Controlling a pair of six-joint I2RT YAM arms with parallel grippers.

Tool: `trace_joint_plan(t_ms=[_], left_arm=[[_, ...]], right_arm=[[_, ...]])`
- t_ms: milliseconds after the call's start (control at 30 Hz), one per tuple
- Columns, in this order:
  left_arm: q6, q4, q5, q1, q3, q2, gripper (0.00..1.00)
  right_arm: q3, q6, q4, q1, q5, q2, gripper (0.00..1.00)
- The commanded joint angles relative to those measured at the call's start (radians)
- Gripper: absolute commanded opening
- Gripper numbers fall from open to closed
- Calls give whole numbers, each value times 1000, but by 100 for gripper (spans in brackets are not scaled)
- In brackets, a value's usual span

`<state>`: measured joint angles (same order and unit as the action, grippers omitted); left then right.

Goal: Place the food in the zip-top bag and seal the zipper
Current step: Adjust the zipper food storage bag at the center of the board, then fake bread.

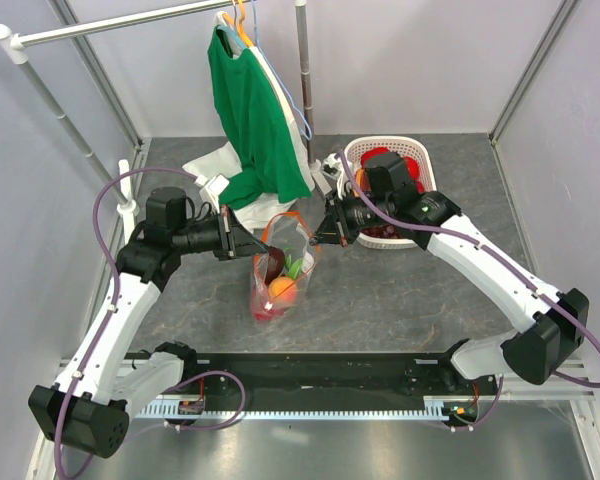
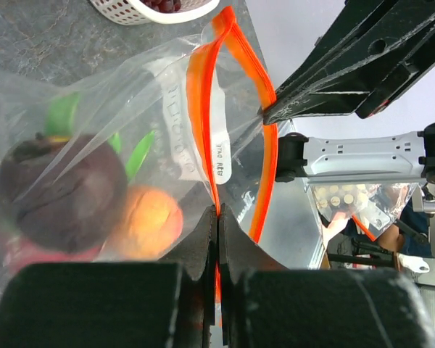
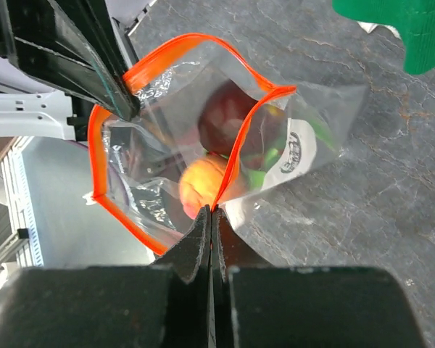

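Top external: high and behind, looking down on the counter (image 1: pixel 400 290).
Left wrist: close, along the left fingers (image 2: pixel 197 250).
Right wrist: close, along the right fingers (image 3: pixel 193 250).
Shared: zip-top bag (image 1: pixel 285 255).

Green shirt (image 1: pixel 255 120), white basket (image 1: pixel 390 141)

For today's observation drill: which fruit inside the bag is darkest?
The large round maroon fruit; the smaller orange fruit beside it is far brighter.

zip-top bag (image 1: pixel 281 278) mouth open between left pincer (image 1: pixel 265 243) and right pincer (image 1: pixel 319 232), green shirt (image 1: pixel 252 125) hanging behind
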<state>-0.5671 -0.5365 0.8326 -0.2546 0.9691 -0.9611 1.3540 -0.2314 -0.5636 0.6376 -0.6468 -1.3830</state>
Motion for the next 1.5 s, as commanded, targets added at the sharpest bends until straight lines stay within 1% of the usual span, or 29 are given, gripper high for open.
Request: trace_joint_plan(t_ms=[0, 67, 100, 167, 200, 300, 367, 400, 433, 567, 633, 667, 700, 767, 800, 833, 867, 933, 1033, 1067, 1100, 1300, 1467], left_arm=[[6, 4, 5, 2, 13, 1, 2], [-4, 4, -3, 2, 5, -10, 2], [-1, 6, -1, 2, 6, -11, 2], [4, 7, -22, 2, 8, -7, 2], [6, 9, -30, 2, 10, -7, 2], [4, 10, -52, 5, 11, -13, 2], [-2, 23, -52, 6, 5, -18, 2], [-5, 27, -52, 6, 3, -18, 2], [-7, 35, -49, 8, -1, -21, 2], [-17, 55, -38, 8, -4, -30, 2], [-24, 64, -32, 8, -6, -39, 2], [-30, 64, -29, 8, -6, -41, 2], [-30, 70, -26, 8, -6, -41, 2], [-31, 70, -24, 8, -6, -42, 2], [-31, 70, -24, 8, -7, -42, 2], [-31, 70, -26, 9, -7, -41, 2], [-31, 70, -21, 9, -9, -38, 2], [-31, 66, -23, 9, -9, -38, 2], [-33, 64, -23, 9, -15, -34, 2], [-34, 66, -23, 9, -17, -36, 2], [-36, 66, -21, 11, -21, -36, 2], [-34, 67, -20, 11, -21, -45, 2], [-34, 66, -18, 14, -23, -47, 2]], right_arm=[[-7, 53, 37, -9, 32, -16, 0], [-19, 73, 24, -22, 64, -40, 0], [-13, 89, 15, -29, 71, -50, 2], [0, 99, -8, -50, 76, -74, 17], [14, 101, -13, -58, 78, -79, 35], [39, 109, -30, -113, 73, -74, 64], [51, 130, -51, -174, 78, -61, 73], [62, 139, -58, -199, 84, -56, 81], [65, 153, -67, -246, 91, -53, 83], [80, 256, -105, -363, 166, -74, 84], [115, 289, -116, -383, 254, -135, 81], [132, 309, -128, -383, 348, -161, 80], [164, 340, -128, -383, 413, -191, 74], [224, 362, -139, -383, 543, -279, 67], [240, 391, -143, -383, 567, -307, 62], [247, 414, -144, -385, 585, -344, 60], [250, 440, -137, -383, 598, -356, 58], [246, 498, -127, -383, 618, -389, 56], [244, 549, -125, -385, 638, -431, 51], [246, 556, -125, -385, 638, -444, 47], [244, 561, -122, -385, 641, -453, 46], [246, 575, -82, -383, 627, -533, 45], [223, 587, -55, -383, 627, -562, 46]])
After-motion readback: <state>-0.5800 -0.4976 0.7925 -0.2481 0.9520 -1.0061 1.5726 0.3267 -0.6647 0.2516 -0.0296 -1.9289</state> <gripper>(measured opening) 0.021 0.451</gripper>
